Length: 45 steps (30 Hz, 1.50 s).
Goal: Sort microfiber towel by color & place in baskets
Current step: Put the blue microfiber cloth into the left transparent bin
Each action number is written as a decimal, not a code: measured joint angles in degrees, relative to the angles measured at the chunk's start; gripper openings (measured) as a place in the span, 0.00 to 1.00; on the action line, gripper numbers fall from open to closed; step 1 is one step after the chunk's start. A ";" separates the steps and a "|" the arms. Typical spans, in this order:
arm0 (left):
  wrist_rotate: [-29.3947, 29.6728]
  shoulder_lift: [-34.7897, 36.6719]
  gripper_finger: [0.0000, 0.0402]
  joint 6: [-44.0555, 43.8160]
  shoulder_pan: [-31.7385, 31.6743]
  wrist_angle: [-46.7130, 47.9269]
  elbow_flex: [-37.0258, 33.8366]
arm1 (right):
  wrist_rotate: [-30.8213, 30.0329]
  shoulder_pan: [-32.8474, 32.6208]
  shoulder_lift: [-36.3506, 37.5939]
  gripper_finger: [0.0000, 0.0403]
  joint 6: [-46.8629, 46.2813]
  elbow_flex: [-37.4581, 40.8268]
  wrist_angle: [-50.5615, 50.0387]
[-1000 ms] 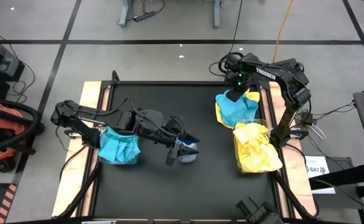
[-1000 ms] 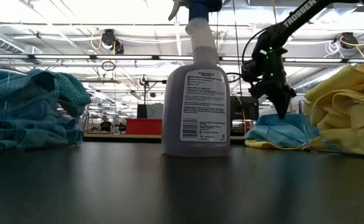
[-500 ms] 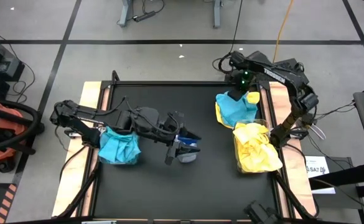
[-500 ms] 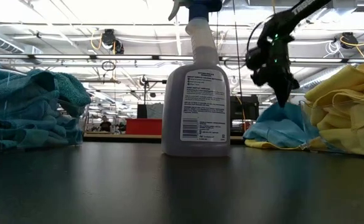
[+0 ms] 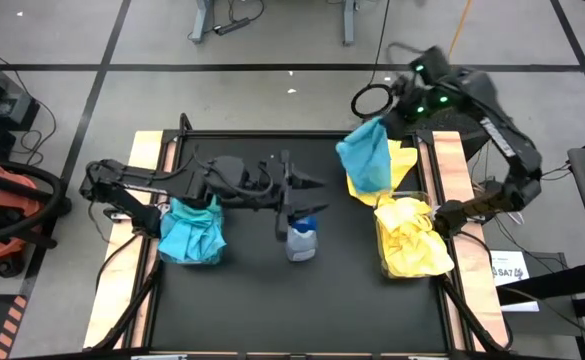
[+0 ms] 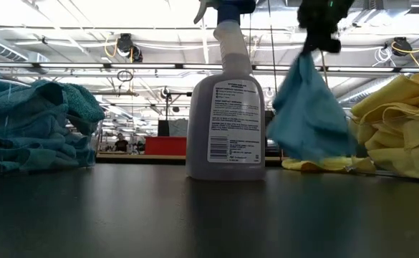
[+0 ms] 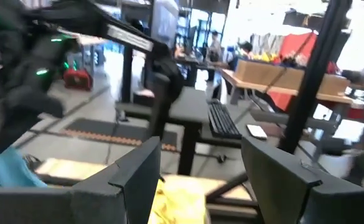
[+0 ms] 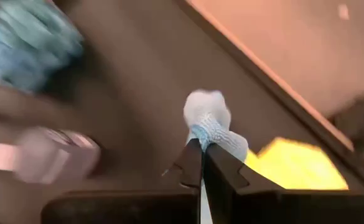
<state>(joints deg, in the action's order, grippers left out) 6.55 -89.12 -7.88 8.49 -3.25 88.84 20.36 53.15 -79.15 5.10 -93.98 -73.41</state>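
Teal-blue fuzzy microfiber towel [image 5: 366, 160] hangs lengthwise beneath the right gripper [image 5: 384, 124], fingers pinching its top corner, above the counter's [image 5: 342, 280] far right; left gripper [image 5: 294, 182], fingers spread, waits mid-counter.

Teal towel [image 5: 365, 160] hanging, yellow towels [image 5: 410, 240] heaped

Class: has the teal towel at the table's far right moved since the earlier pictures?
Yes. The right gripper has lifted the teal towel off the yellow towel, and it now hangs beside the spray bottle.
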 joint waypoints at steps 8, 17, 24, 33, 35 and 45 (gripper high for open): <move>-0.03 -1.55 0.57 1.34 -5.03 -3.47 0.07 | 10.62 -2.98 4.01 0.00 -6.36 -12.39 8.65; 2.72 -3.32 0.66 9.90 -8.34 -4.25 0.04 | 13.09 -9.55 3.98 0.00 -12.39 -20.77 20.52; 5.43 -3.76 0.87 10.10 -11.82 -4.15 0.03 | 13.24 -13.42 3.70 0.00 -14.03 -21.16 25.81; -3.69 -7.92 0.92 3.87 -14.13 -7.77 0.04 | 16.07 -19.35 1.05 0.00 -16.41 -21.16 36.23; -1.06 -8.55 0.92 3.91 -14.09 -8.45 0.02 | 16.07 -20.41 0.39 0.00 -16.46 -21.16 36.64; 5.11 -8.81 0.89 3.85 -15.97 -9.42 0.02 | 16.01 -26.42 -0.52 0.00 -15.97 -21.11 38.86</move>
<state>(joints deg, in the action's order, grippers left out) 11.66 -97.93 -4.03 -7.48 -12.67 88.86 36.37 26.73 -79.67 -10.86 -115.09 -34.55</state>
